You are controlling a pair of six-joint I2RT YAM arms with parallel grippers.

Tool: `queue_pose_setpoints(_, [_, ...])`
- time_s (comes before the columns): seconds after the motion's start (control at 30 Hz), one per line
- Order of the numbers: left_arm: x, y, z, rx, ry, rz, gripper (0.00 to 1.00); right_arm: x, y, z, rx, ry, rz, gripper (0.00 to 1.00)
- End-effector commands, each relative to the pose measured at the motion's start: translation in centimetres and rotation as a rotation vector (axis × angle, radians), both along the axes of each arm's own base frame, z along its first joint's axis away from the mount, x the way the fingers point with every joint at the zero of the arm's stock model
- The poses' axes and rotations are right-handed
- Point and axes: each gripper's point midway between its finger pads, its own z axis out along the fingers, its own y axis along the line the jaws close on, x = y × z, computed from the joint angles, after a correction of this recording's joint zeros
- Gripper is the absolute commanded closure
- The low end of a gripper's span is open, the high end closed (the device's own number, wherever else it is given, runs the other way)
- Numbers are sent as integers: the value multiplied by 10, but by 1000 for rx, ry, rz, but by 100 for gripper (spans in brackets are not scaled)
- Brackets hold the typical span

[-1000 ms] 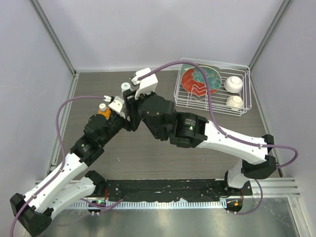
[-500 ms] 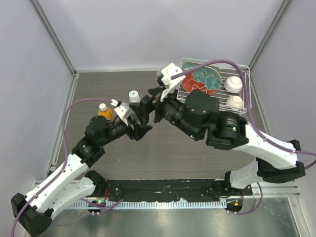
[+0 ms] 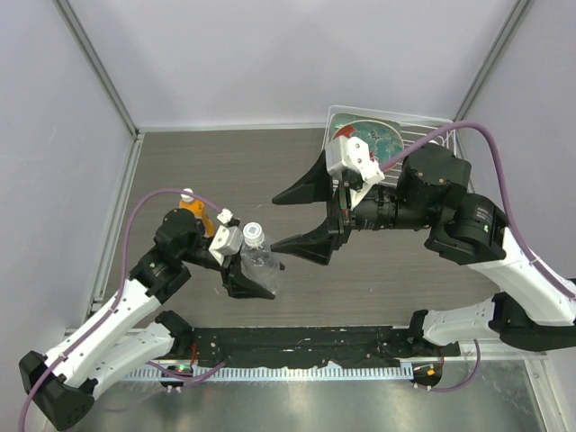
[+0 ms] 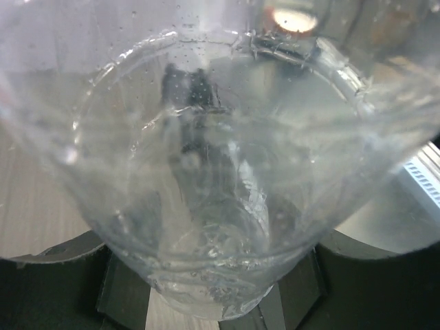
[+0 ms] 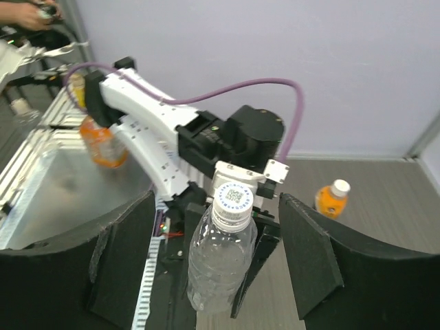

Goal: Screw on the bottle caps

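Observation:
My left gripper is shut on the clear bottle and holds it tilted above the table. A white cap sits on the bottle's neck. In the left wrist view the clear bottle fills the frame between the dark fingers. My right gripper is open, its jaws wide apart, right of the bottle and clear of it. In the right wrist view the capped bottle stands between the open fingers without touching them. The orange bottle with its cream cap stands behind the left arm; it also shows in the right wrist view.
A wire rack at the back right holds the red-and-teal plate, mostly hidden behind my right arm. The black rail with the arm bases runs along the near edge.
My left gripper has carried the clear bottle nearer and to the right. My right gripper has also moved nearer and to the right, with its jaws wide open.

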Motion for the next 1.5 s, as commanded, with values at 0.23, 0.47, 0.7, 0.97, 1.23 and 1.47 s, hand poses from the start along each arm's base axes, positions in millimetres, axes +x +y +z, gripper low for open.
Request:
queue_pose_setpoints(0.23, [-33,10,21,-37,-55,-208,100,-39,25,-3,15,-21,360,28])
queue_pose_setpoints(0.47, [-32,10,20,-34,-56,-203,100,-27,38,-8,8,9,371,35])
queue_pose_setpoints(0.7, [-32,10,20,-33,-56,-202,100,-16,44,-13,0,21,390,37])
queue_pose_setpoints(0.97, [-31,10,22,-37,-67,-196,100,-16,47,-24,-25,64,415,44])
queue_pose_setpoints(1.23, [-27,8,22,-38,-74,-176,100,-19,43,-27,-32,73,437,53])
queue_pose_setpoints(1.47, [-26,8,23,-39,-77,-169,100,-19,43,-28,-31,79,438,55])
